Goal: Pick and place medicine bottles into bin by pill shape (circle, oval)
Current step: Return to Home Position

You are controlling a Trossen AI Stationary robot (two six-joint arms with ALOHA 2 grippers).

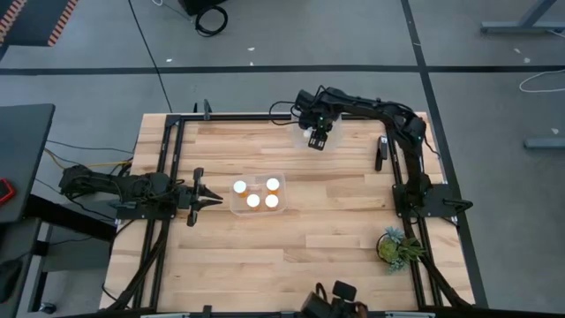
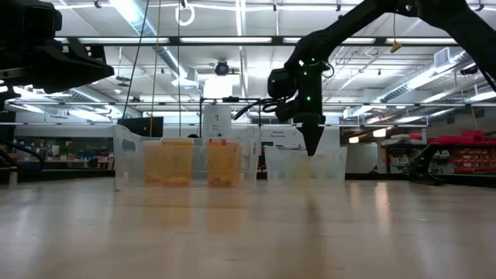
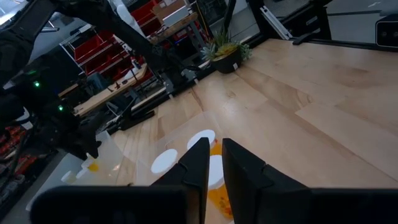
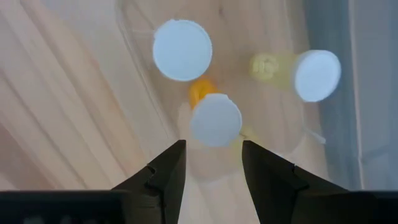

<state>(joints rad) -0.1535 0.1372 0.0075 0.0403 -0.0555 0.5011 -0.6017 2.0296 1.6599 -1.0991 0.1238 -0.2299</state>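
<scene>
Our right gripper (image 4: 212, 144) hangs partly open and empty just above the small medicine bottles (image 4: 216, 119) standing in the far clear bin (image 2: 333, 167), so we think it must go straight up first, while our left gripper (image 1: 217, 201) waits pressed together beside the middle bin (image 1: 233, 205).

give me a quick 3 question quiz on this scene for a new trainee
1. True or false: the right gripper is shut on a bottle.
2. How many white-capped orange medicine bottles stand in the clear plastic bin in the middle of the high view?
3. The left gripper is (a) beside that bin, (b) over the small green potted plant, (c) inside that bin.
Key: 1 false, it is open and empty; 2 four; 3 a.
</scene>
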